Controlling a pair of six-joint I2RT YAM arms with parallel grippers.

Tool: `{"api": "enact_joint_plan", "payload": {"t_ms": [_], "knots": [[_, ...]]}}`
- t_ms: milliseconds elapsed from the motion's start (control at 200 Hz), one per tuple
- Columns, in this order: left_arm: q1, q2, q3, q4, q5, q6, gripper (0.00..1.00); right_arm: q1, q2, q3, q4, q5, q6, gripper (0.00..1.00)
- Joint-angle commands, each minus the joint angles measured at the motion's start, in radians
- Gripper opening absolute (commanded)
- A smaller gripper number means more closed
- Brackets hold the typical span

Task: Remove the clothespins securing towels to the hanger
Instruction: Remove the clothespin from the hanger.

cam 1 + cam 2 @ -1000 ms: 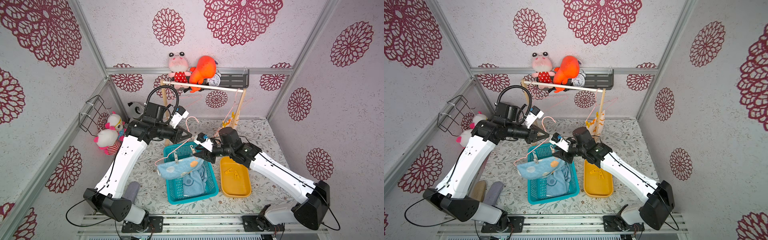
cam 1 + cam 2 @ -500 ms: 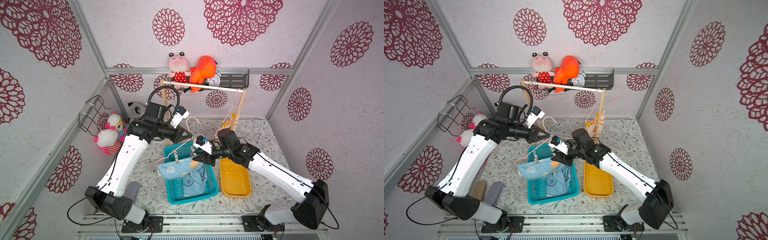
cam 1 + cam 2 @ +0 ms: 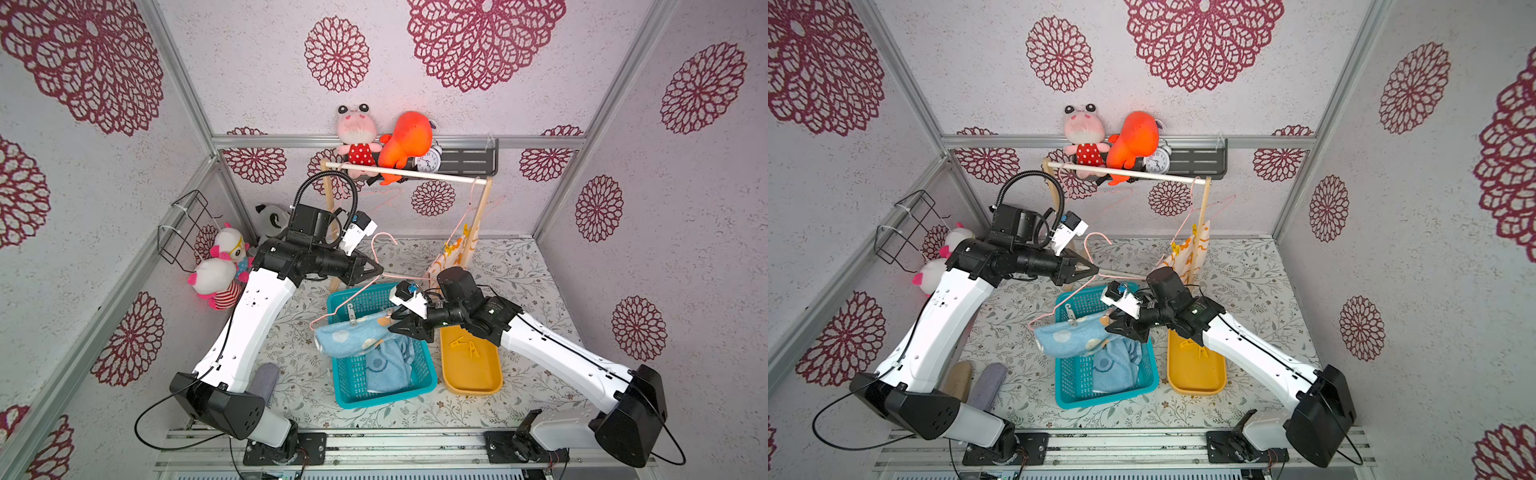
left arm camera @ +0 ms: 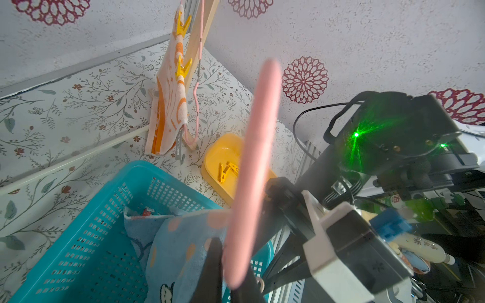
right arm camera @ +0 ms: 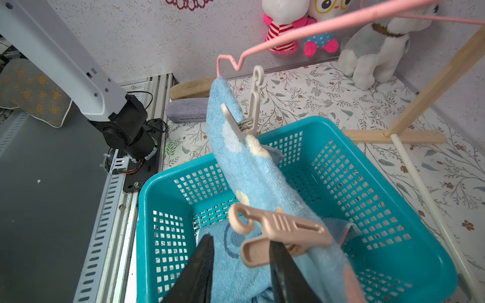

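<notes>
Across the floral-print tabletop (image 3: 523,282), whole only in both top views: wooden rack (image 3: 481,208) at the back, teal plastic lattice basket (image 3: 384,400) in the middle, smooth yellow oval tray (image 3: 471,384) just beside it.

Held out over the basket, a thin pink wire hanger (image 4: 258,157), pinched in the fully closed left claw (image 3: 376,270). From the left wrist, just a blurred pink bar across the frame. Full bent outline traceable only from above.

Draped from that hanger and sagging into the basket, a fluffy light blue towel (image 3: 349,338) with pale spots. Beneath it, a second blue towel (image 3: 388,368) crumpled on the basket floor.

Hung from the rack beside its post, sharp only from the left wrist: white terry towel (image 4: 170,105) with orange print, pinned by two yellow clothespins (image 4: 183,69). Two more yellow pins (image 3: 465,345) loose in the tray.

Shown clearly by the right wrist alone: two matte beige plastic clothespins on the light blue towel's upper edge, A-shaped, ribbed on the handles. Farther pin (image 5: 246,115) up near the hanger's kinked end, well apart from either claw. Nearer pin (image 5: 278,233) right at the right claw (image 5: 240,240), handle ends poking between the part-open black fingers (image 5: 202,262). One finger touching the lower handle, the other just clear, not closed on it.
</notes>
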Motion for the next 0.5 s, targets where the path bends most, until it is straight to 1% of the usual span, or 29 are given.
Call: {"api": "enact_joint_plan", "payload": {"t_ms": [0,220,310,495], "knots": [[0.007,-0.001,-0.007,0.037,0.022,0.000,0.00,0.006,-0.043,0.045,-0.032,0.039,-0.026,0.41],[0.007,0.002,-0.004,0.024,0.048,0.011,0.00,0.005,-0.016,0.120,-0.111,0.106,-0.110,0.50],[0.007,0.007,-0.001,0.018,0.062,0.015,0.00,0.005,-0.003,0.145,-0.137,0.113,-0.146,0.52],[0.007,0.006,0.002,0.000,0.092,0.031,0.00,0.004,0.031,0.207,-0.260,0.128,-0.230,0.54]]}}
